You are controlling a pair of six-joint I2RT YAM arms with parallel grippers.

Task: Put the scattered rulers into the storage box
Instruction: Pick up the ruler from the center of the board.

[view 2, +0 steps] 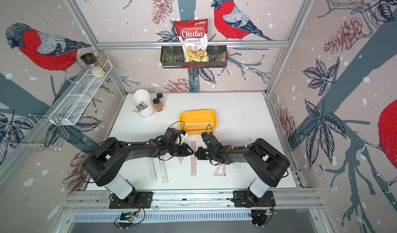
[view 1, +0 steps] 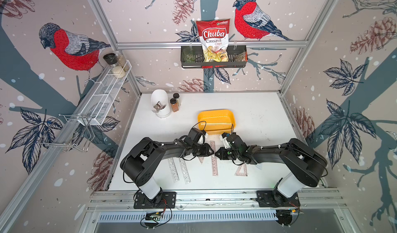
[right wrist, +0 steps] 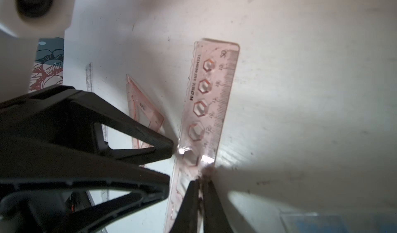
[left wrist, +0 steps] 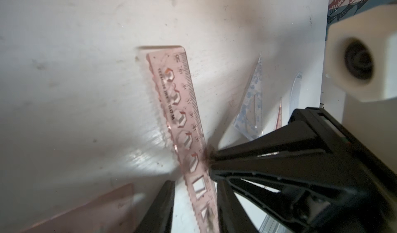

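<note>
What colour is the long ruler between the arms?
The ruler is see-through pink, clearest in the right wrist view.

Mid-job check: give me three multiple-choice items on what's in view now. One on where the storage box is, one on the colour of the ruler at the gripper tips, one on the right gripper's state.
1. Where is the storage box?
A. on the table, just beyond the far end of the stencil ruler between the arms
B. hung on the back-wall rail
C. on the white wire shelf

2. What colour is that stencil ruler?
A. blue
B. pink
C. green

3. The right gripper is:
A. wide open
B. out of view
C. shut

Answers:
1 A: both top views show the yellow tub standing on the white table past the ruler's far end.
2 B: both wrist views show its pink tint.
3 C: in the right wrist view its jaws meet at the ruler's scale edge.
</note>
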